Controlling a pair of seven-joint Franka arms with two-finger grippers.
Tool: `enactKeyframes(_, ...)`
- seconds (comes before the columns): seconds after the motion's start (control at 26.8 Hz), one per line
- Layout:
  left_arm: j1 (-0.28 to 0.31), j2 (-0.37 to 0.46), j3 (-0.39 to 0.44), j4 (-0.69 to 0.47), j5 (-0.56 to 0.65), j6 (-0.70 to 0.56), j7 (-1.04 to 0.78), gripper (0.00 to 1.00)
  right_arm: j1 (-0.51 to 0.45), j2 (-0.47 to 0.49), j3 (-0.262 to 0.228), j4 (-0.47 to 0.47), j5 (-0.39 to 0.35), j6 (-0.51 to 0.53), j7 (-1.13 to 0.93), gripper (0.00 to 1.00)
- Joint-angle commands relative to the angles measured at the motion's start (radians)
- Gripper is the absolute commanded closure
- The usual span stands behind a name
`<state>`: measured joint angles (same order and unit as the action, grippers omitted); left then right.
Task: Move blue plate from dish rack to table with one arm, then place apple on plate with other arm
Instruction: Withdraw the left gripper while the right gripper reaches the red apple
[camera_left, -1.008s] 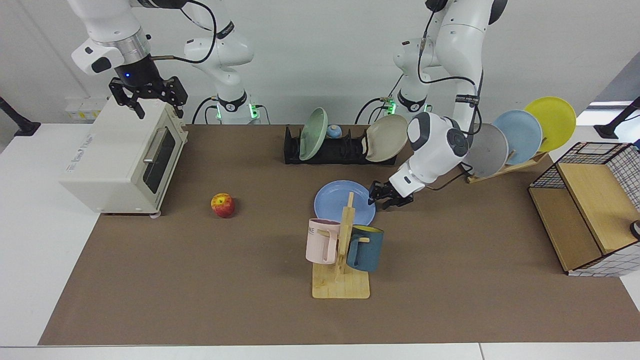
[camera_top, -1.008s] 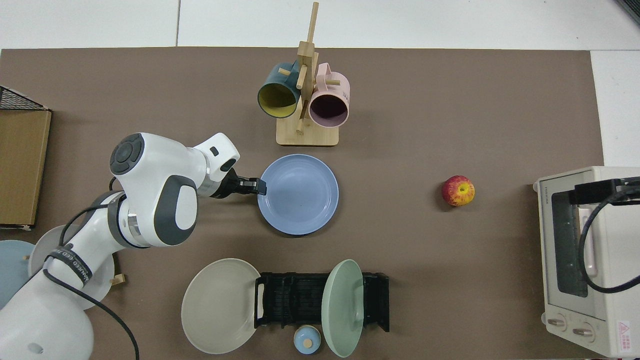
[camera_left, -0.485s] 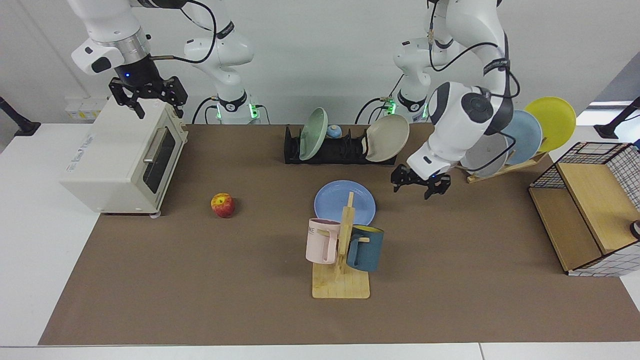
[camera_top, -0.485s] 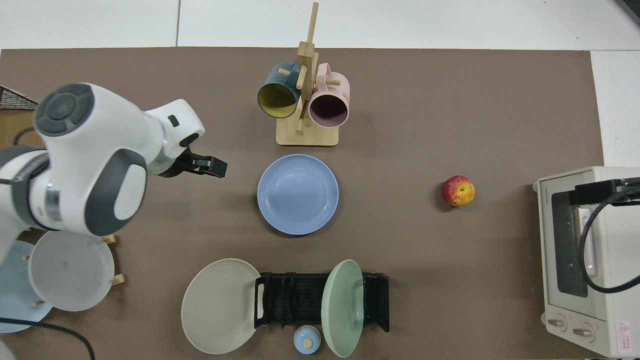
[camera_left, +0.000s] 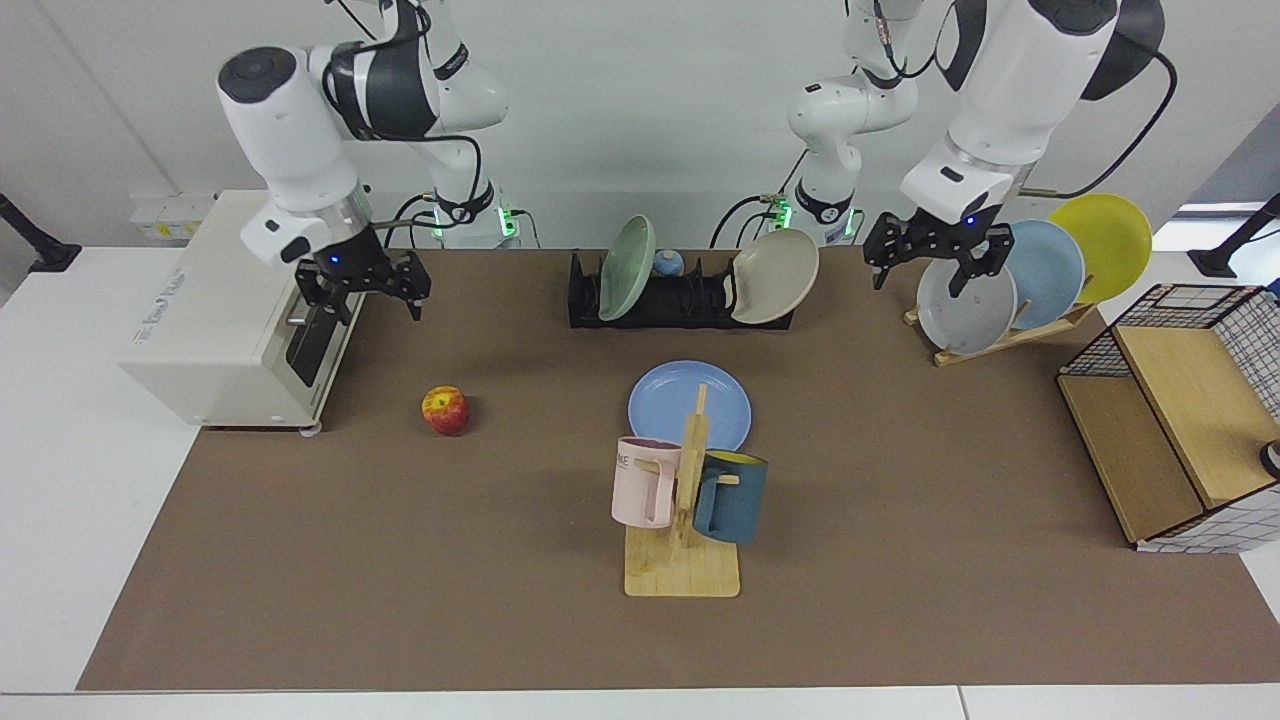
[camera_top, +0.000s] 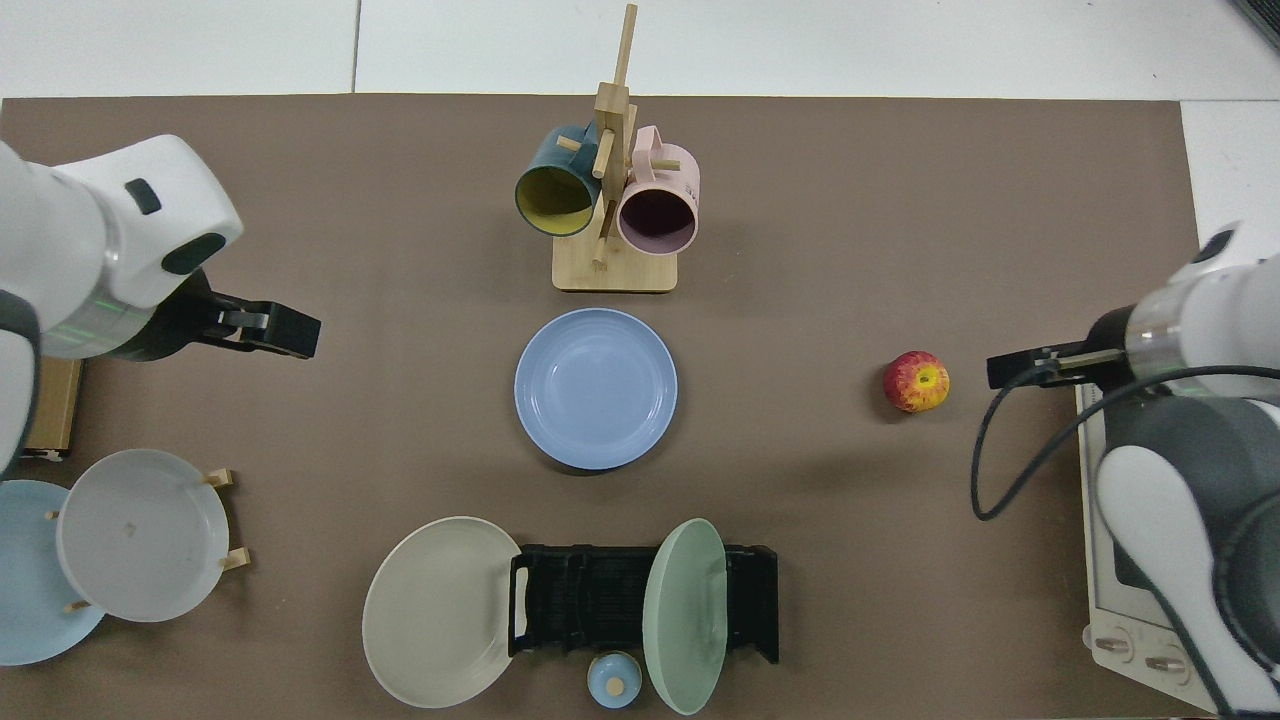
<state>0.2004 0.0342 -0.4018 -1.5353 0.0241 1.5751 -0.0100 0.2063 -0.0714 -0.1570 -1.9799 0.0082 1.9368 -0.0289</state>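
The blue plate (camera_left: 689, 403) (camera_top: 596, 388) lies flat on the brown table (camera_left: 400, 560) (camera_top: 850, 200), in front of the black dish rack (camera_left: 680, 300) (camera_top: 600, 600). On the mat to one side sits the red-and-yellow apple (camera_left: 446, 410) (camera_top: 916, 381), apart from the plate. My left gripper (camera_left: 922, 275) (camera_top: 290, 335) hangs open and empty, high up in front of the wooden plate stand and far from the plate. Just beside the oven's front, above and behind the apple, my right gripper (camera_left: 362, 298) (camera_top: 1010, 370) is open and empty.
A pale green plate (camera_left: 625, 255) and a beige plate (camera_left: 775, 275) stand in the rack. A mug tree (camera_left: 685, 490) with two mugs is just in front of the blue plate. A toaster oven (camera_left: 230, 310), a wooden stand (camera_left: 1010, 335) with three plates and a wire basket (camera_left: 1180, 410) flank the mat.
The left gripper let go of the blue plate's edge, then rose and drew back toward the wooden stand. The right arm came down from above the oven toward the apple. Plate and apple stayed put.
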Motion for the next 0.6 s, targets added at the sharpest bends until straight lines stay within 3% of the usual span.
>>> enactKeyframes(0.0, 0.019, 0.007, 0.004, 0.087, 0.037, -0.093, -0.002, 0.01, 0.024, 0.102, -0.001, -0.022, 0.033, 0.105, -0.011, 0.0)
enactKeyframes(0.3, 0.028, -0.02, 0.017, 0.08, 0.042, -0.093, -0.002, 0.0, 0.027, 0.203, -0.001, -0.143, 0.033, 0.369, -0.014, 0.0)
enactKeyframes(0.56, 0.057, -0.025, 0.02, 0.07, 0.04, -0.092, 0.004, 0.0, 0.041, 0.271, 0.001, -0.154, 0.075, 0.435, -0.017, 0.0)
